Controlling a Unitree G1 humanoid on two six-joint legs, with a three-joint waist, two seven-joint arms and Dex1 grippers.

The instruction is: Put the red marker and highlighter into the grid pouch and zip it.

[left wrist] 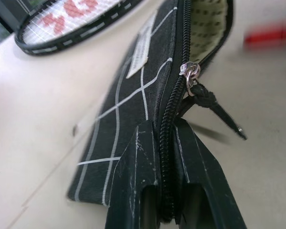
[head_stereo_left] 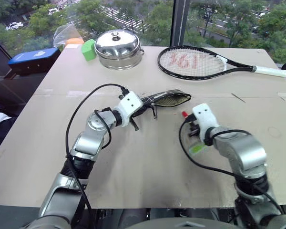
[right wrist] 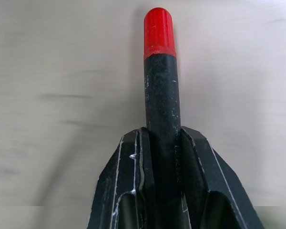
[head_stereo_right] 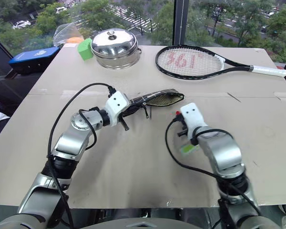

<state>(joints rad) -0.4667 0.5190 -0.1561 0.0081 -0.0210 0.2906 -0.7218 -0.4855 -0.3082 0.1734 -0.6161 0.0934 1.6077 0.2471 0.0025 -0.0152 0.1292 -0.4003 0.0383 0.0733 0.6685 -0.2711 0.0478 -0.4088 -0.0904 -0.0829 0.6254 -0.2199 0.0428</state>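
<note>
Centrally on the pale, matte table [head_stereo_left: 148, 167] lies the grid pouch [head_stereo_left: 164, 98], flat black fabric crossed by thin white lines, its far end gaping to show a tan dotted lining. The left gripper [left wrist: 164, 191] has its jaws pressed together on the pouch's near end along the coarse black zipper teeth, with the metal slider and black pull [left wrist: 209, 102] hanging just beyond. The right gripper [right wrist: 162, 157] pinches the red marker [right wrist: 160, 90], a round black barrel with a glossy red end pointing away over bare tabletop. Beside that wrist lies the highlighter [head_stereo_left: 197, 148], flat and light green. Open surface spreads between the marker's tip and the pouch mouth. Farther back, well apart, stand a domed steel pot [head_stereo_left: 117, 47], a green block [head_stereo_left: 88, 49] and a black-framed tennis racket [head_stereo_left: 200, 63]; a blue case [head_stereo_left: 33, 58] rests off the table's far left corner.
</note>
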